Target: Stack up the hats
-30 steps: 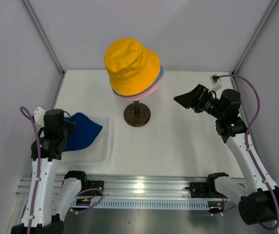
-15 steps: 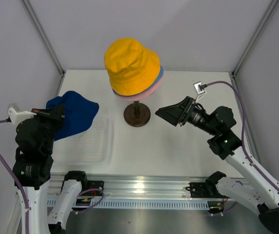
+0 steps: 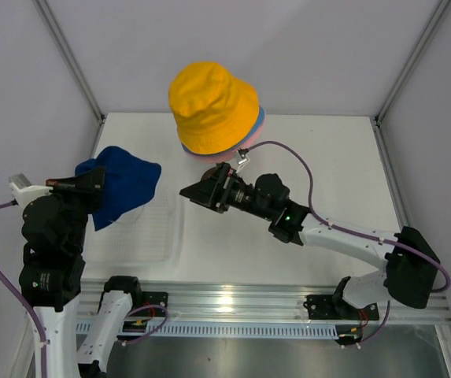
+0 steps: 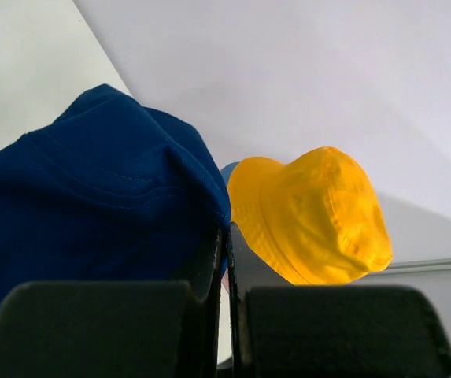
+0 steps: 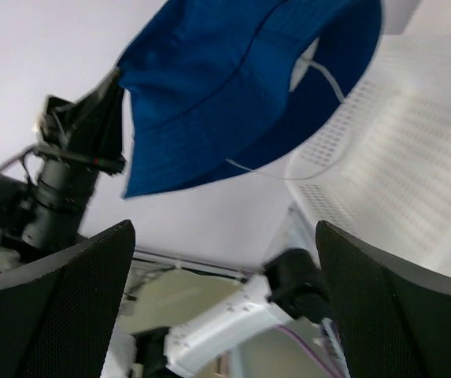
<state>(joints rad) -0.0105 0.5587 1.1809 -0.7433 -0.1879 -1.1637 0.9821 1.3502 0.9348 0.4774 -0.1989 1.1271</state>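
Note:
The yellow hat (image 3: pixel 212 106) sits on top of the stack on the stand, with the light blue hat's brim (image 3: pixel 260 120) and the pink hat's brim (image 3: pixel 245 145) showing under it. My left gripper (image 3: pixel 90 183) is shut on the dark navy hat (image 3: pixel 123 183) and holds it in the air above the clear tray (image 3: pixel 156 228). In the left wrist view the navy hat (image 4: pixel 91 213) hangs left of the yellow hat (image 4: pixel 312 216). My right gripper (image 3: pixel 197 191) is open and empty, high by the stand, facing the navy hat (image 5: pixel 241 87).
The stand's dark round base is mostly hidden behind my right arm (image 3: pixel 319 232). The perforated clear tray (image 5: pixel 414 157) lies at the left. White walls close in the table on three sides.
My right arm has swung far left across the table, ending in front of the stand. My left gripper lifted the navy hat out of the tray and now holds it about still.

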